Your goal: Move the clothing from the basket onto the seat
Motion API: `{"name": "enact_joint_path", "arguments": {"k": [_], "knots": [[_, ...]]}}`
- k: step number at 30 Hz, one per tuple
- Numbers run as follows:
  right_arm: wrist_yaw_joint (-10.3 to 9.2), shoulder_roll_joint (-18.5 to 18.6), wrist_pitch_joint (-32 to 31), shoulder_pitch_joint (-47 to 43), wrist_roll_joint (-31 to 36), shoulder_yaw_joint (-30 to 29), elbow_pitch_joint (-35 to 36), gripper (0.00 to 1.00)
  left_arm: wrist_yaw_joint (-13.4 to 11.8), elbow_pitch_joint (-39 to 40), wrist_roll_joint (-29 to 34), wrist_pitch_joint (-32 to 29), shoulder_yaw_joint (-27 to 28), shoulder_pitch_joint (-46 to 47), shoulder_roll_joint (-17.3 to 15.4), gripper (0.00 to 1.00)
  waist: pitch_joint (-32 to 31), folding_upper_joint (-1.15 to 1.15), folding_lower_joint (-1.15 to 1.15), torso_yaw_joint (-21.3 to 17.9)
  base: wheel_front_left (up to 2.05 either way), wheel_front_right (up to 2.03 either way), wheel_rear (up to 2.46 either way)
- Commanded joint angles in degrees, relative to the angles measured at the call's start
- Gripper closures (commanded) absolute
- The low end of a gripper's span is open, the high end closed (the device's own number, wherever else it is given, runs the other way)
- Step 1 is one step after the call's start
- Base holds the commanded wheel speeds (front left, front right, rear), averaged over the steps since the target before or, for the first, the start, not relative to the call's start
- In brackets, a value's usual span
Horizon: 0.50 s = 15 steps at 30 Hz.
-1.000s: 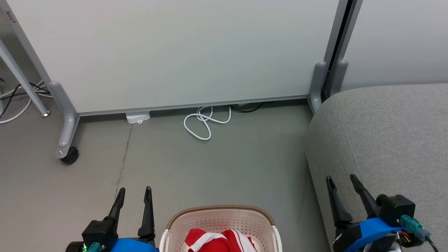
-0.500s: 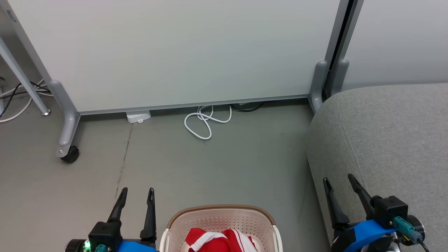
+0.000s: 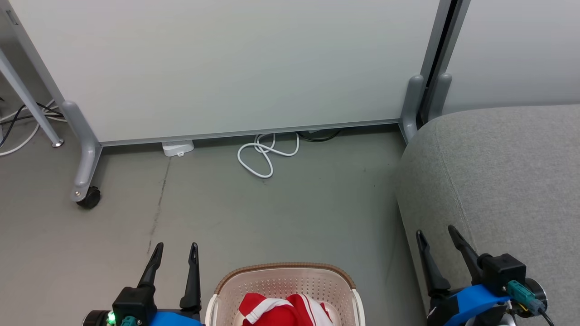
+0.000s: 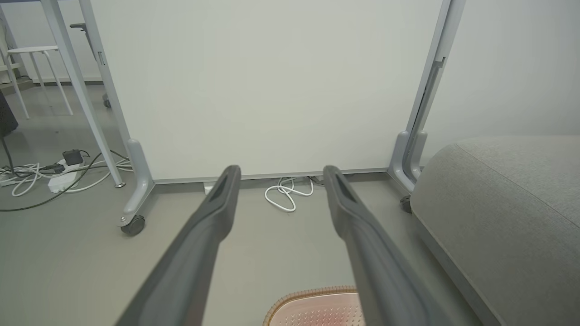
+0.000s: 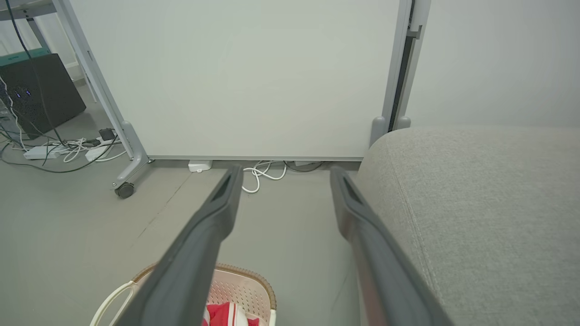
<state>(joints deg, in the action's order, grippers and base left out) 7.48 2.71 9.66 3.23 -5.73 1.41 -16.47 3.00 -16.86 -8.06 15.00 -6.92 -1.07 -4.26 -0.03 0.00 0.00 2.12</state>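
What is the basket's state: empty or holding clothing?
Holding clothing: red fabric with white stripes lies bunched inside the basket.

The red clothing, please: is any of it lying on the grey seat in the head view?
No, the red clothing lies inside the laundry basket, beside the grey seat.

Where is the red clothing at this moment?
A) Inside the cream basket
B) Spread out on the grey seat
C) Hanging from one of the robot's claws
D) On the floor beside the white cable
A: the red clothing lies bunched inside the basket, while the left gripper and right gripper stand open to either side, holding nothing.
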Motion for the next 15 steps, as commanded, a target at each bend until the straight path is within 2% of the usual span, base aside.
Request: {"name": "enact_joint_path", "arguments": {"k": [1,6,15], "knots": [[0.03,0.33,0.39,0.14,-0.31,0.24,-0.13,0.00,0.17,-0.19,0.13,0.29,0.11,-0.25,0.05,0.00,0.12,0.00,0.00,-0.35,0.00,0.00,0.00],[0.03,0.30,0.70,2.80,-1.46,2.03,1.04,0.00,0.54,-1.33,0.77,0.26,0.08,1.21,-0.76,0.00,4.18,0.00,0.00,-4.06,0.00,0.00,0.00],[0.02,0.28,2.75,8.85,-3.57,6.23,1.25,0.00,3.24,-14.42,3.16,-3.75,-4.80,11.48,-4.32,0.00,17.39,0.00,0.00,-12.99,0.00,0.00,0.00]]}}
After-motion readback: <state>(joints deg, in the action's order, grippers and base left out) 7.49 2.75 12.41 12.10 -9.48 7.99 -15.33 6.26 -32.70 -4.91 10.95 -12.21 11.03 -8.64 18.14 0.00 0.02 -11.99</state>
